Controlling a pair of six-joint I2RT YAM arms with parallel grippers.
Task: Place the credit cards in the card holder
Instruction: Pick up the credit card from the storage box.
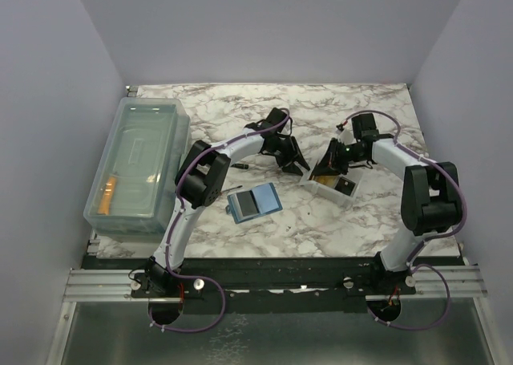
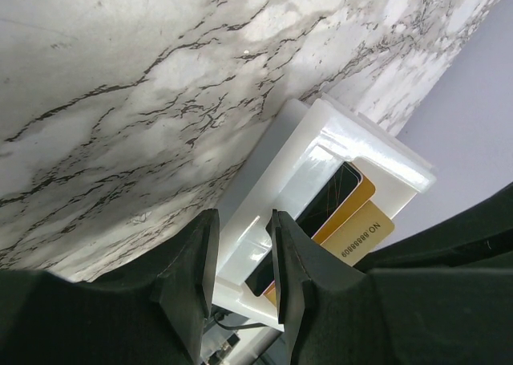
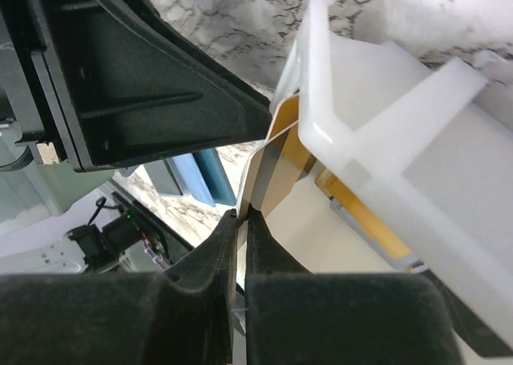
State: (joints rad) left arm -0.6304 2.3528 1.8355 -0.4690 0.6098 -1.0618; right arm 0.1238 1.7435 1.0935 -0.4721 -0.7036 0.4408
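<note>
My right gripper (image 3: 243,214) is shut on the edge of a golden-orange credit card (image 3: 276,166) with a dark stripe, held tilted at the rim of the white tray (image 3: 377,116). More credit cards (image 2: 353,221) lie in the tray (image 2: 321,160). In the overhead view the right gripper (image 1: 325,170) is at the tray's left end (image 1: 353,195). The left gripper (image 2: 240,253) stands open beside it, one finger on each side of the tray's wall; I cannot tell if they touch it. The teal-blue card holder (image 1: 255,202) lies unfolded to the left (image 3: 200,176).
A large clear plastic bin (image 1: 136,164) fills the table's left side. A small dark object (image 1: 240,165) lies near the left arm's elbow. Grey walls close in the marble table on the left, the right and at the back.
</note>
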